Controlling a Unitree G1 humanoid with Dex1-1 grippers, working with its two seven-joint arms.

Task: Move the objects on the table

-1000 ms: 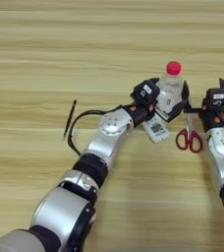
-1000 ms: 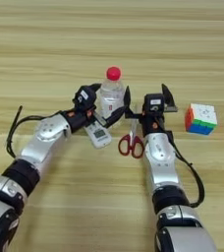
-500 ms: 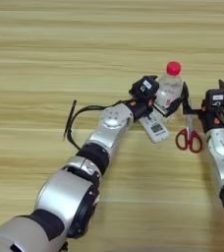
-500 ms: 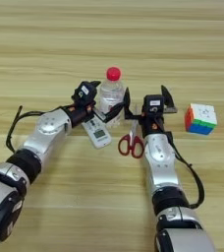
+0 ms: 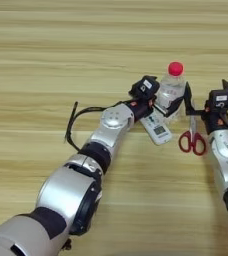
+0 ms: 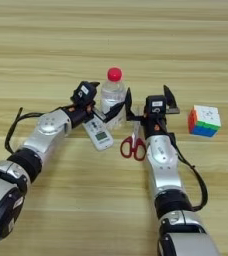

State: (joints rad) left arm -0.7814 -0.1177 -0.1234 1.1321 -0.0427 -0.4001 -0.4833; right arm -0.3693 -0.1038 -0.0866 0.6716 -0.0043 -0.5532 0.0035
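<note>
My left gripper (image 6: 108, 107) is at the clear bottle (image 6: 112, 98), fingers either side of its lower body, open and not gripping it. The bottle stands upright on the table (image 6: 111, 40), red cap (image 6: 114, 74) on top, roughly mid-table and a little toward my right. My left arm reaches in from the lower left across the wood, with a black cable looping off the forearm.

The white remote (image 6: 98, 133) lies flat just below the bottle and under my left wrist, slanted, its small screen (image 5: 159, 131) toward the near end. It looks to touch or nearly touch the bottle's base; I cannot tell which.

The red-handled scissors (image 6: 133, 141) lie just to the right of the remote, handles toward me, blades pointing away toward the bottle's right side. They sit between the remote and my right arm.

My right gripper (image 6: 147, 102) is just right of the bottle, above the scissor blades, two black fingers spread wide with nothing between them. One finger (image 6: 128, 101) is close to the bottle's side.

A multicoloured cube (image 6: 204, 120) sits on the table to the right of my right gripper, apart from it.
</note>
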